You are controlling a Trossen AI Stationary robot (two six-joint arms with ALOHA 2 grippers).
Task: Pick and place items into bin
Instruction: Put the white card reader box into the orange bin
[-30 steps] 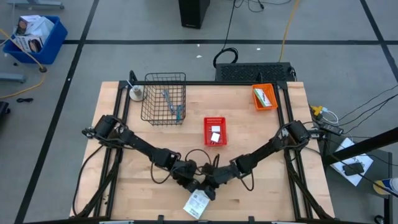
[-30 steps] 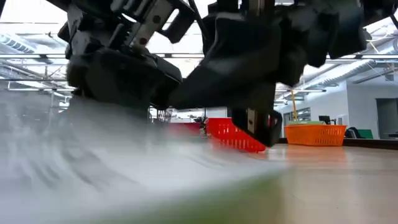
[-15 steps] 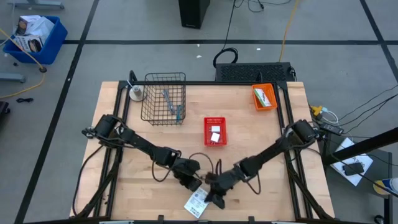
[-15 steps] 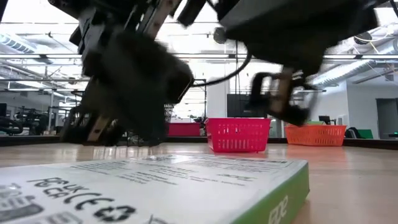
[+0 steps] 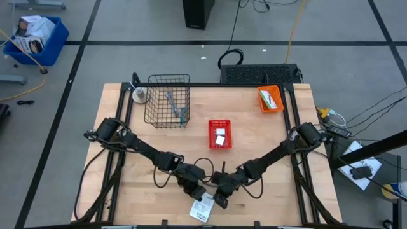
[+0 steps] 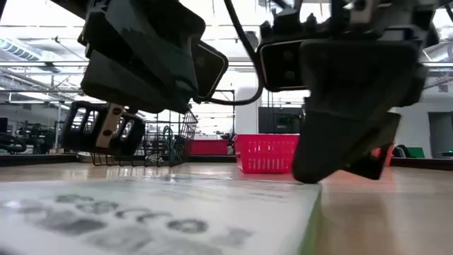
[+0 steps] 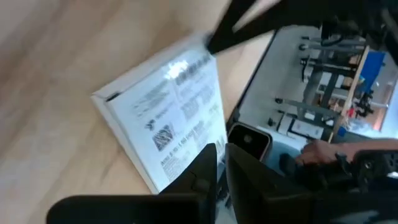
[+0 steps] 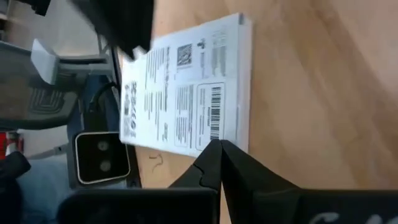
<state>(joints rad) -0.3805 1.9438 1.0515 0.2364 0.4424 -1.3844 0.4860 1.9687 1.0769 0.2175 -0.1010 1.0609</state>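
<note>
The white printed packet [image 5: 201, 209] is lying flat at the table's near edge. The left gripper [image 5: 196, 193] is hovering just beside its far left corner, fingers pressed together and holding nothing. The right gripper [image 5: 220, 198] is sitting at the packet's right edge, fingers likewise narrowed to a closed tip, gripping nothing.

Right pincer [image 5: 219, 201] (fingers together) pulled back toward packet [image 5: 201, 209]
</note>
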